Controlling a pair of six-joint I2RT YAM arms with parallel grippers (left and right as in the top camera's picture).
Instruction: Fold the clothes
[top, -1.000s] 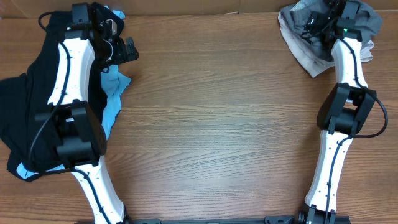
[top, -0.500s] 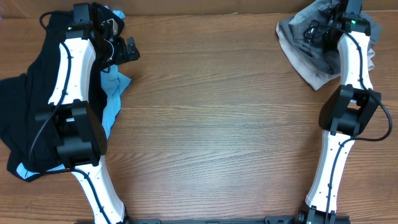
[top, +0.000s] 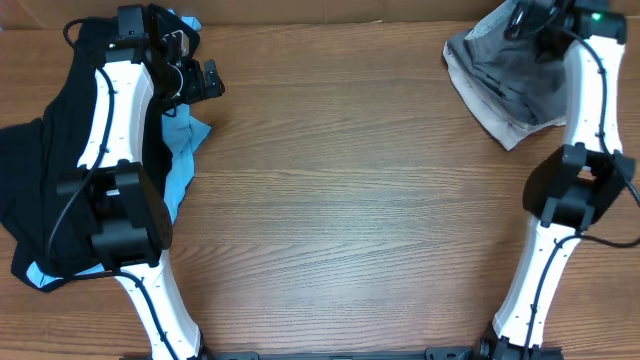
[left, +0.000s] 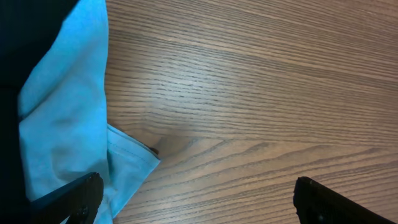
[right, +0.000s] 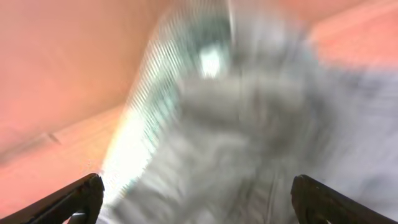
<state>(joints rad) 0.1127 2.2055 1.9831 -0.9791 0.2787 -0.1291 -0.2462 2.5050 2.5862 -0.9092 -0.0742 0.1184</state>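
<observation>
Left gripper (left: 196, 194) and right gripper (top: 528, 16) both gape wide, gripping nothing.
Grey shorts (top: 505, 85) lie bunched at the table's (top: 350, 220) far right corner, blurred in the right wrist view; the light-blue piece (left: 68, 124) lies half-hidden under the black garment (top: 40, 180).

Brown wooden table (top: 350, 200) being seen from above, stretching across whole view. Thin dark grain lines being shown running side to side. Pale tan strip (top: 300, 10) being seen along far edge; what it is cannot be told. Same wood being shown close up in left wrist view. Right wrist view being blurred; only reddish-brown patches and the grey shorts being made out.
</observation>
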